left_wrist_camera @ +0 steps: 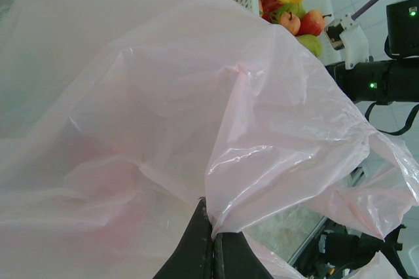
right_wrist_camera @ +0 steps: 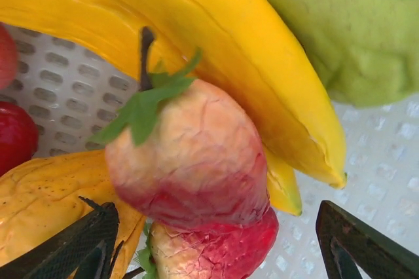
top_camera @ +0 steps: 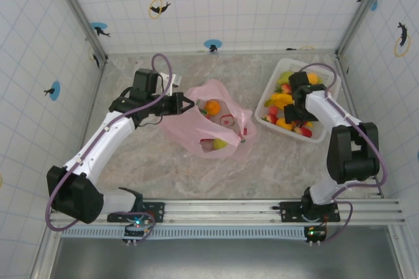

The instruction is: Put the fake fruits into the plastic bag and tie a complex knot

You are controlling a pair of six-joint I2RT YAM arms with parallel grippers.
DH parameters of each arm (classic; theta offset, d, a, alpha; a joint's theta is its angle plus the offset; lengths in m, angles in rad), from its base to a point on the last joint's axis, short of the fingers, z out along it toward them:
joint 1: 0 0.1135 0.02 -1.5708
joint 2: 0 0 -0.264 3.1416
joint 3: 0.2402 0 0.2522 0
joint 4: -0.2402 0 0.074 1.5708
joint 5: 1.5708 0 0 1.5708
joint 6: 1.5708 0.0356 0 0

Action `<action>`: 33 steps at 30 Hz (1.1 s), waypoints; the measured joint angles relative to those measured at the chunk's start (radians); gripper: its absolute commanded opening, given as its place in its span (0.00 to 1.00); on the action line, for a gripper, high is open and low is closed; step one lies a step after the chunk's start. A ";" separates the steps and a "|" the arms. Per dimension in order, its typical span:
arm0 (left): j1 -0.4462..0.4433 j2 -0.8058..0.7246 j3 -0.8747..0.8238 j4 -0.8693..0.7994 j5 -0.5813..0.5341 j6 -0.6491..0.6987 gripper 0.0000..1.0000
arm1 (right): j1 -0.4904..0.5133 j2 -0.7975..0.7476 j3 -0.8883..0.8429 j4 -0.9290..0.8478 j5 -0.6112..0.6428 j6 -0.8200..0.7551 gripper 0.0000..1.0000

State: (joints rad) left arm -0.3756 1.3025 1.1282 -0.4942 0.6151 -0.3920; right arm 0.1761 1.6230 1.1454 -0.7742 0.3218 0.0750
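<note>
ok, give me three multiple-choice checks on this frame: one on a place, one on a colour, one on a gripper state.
1. Where is the right gripper?
A. Over the white basket
B. At the far left
C. Dead centre

2. What colour is the plastic bag?
A. Blue
B. Pink
C. Black

3. How is the left gripper set?
A. Wide open
B. Half open, holding nothing
C. Shut on the bag's edge

Answers:
1 A: the top view puts it above the basket, and its wrist view shows the fingers apart on either side of a fake fruit on the basket floor.
2 B: the film is translucent pink in both the top and the left wrist view.
3 C: the left wrist view shows the two fingers closed together with the film pinched between them.
</note>
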 measured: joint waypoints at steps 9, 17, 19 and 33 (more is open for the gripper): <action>0.000 0.000 0.000 -0.008 0.000 0.002 0.00 | 0.031 0.037 0.013 0.011 0.036 -0.029 0.79; 0.000 0.000 0.000 -0.016 0.000 0.003 0.00 | 0.045 0.108 0.045 0.066 0.036 -0.045 0.69; 0.000 0.000 0.000 -0.016 0.000 0.003 0.00 | 0.047 0.119 0.046 0.086 0.028 -0.049 0.66; 0.000 0.000 0.000 -0.018 -0.003 0.003 0.00 | 0.043 0.105 0.041 0.094 -0.006 -0.047 0.69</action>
State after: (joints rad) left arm -0.3759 1.3022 1.1286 -0.5121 0.6121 -0.3893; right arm 0.2195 1.7283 1.1862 -0.6804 0.3161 0.0277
